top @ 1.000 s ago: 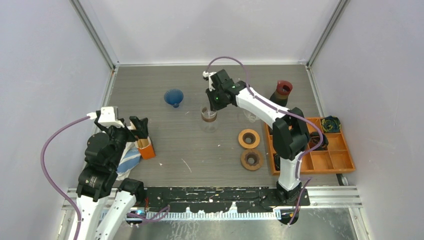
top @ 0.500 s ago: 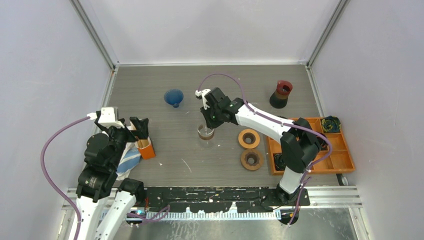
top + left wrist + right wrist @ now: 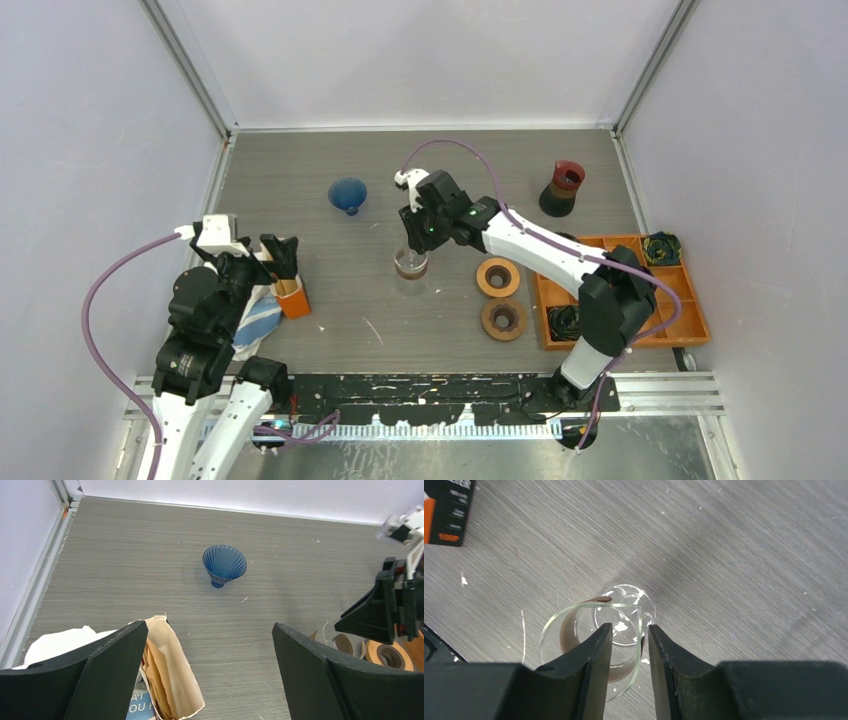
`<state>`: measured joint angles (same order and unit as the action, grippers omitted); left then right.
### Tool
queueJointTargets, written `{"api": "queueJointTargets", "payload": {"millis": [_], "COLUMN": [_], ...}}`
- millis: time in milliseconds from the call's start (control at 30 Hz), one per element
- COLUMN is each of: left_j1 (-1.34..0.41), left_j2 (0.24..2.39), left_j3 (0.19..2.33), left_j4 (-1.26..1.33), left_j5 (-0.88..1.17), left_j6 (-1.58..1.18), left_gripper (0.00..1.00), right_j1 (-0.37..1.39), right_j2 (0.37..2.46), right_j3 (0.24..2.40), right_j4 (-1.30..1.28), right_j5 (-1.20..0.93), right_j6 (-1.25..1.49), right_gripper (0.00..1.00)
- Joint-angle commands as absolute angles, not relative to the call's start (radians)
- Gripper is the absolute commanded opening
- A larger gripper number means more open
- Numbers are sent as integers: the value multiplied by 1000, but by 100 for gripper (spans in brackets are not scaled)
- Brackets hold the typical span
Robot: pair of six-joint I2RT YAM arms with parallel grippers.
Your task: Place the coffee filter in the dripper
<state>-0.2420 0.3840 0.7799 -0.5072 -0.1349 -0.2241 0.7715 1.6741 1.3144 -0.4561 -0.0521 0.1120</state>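
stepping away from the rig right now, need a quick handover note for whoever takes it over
Left gripper: open wide, holding nothing, above the pack of paper filters at the near left.
Right gripper: jaws a little apart, one on each side of the glass carafe rim, mid-table; it does not look clamped.
Blue dripper: stands apart on the far side of the table, no filter in it.
Done: no filter picked yet.
Left: take one filter and seat it in the dripper.
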Motion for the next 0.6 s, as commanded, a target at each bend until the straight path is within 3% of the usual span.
{"api": "queueJointTargets", "payload": {"millis": [0,567], "left_j1": [-244,-244], "left_j2": [386,435], "left_j3": [796,801], "left_j4": [-476,-472], "left_j5": [-117,-45], "left_j6": [-207,-203], "left_gripper": [99,99], "right_j1": [778,745], "right_j2": [1555,1272], "right_j3": [1315,1115], "right_j4": [-399,-542], "right_j5": [-39,228], "right_j6": [124,214], "right_gripper": [42,65]}}
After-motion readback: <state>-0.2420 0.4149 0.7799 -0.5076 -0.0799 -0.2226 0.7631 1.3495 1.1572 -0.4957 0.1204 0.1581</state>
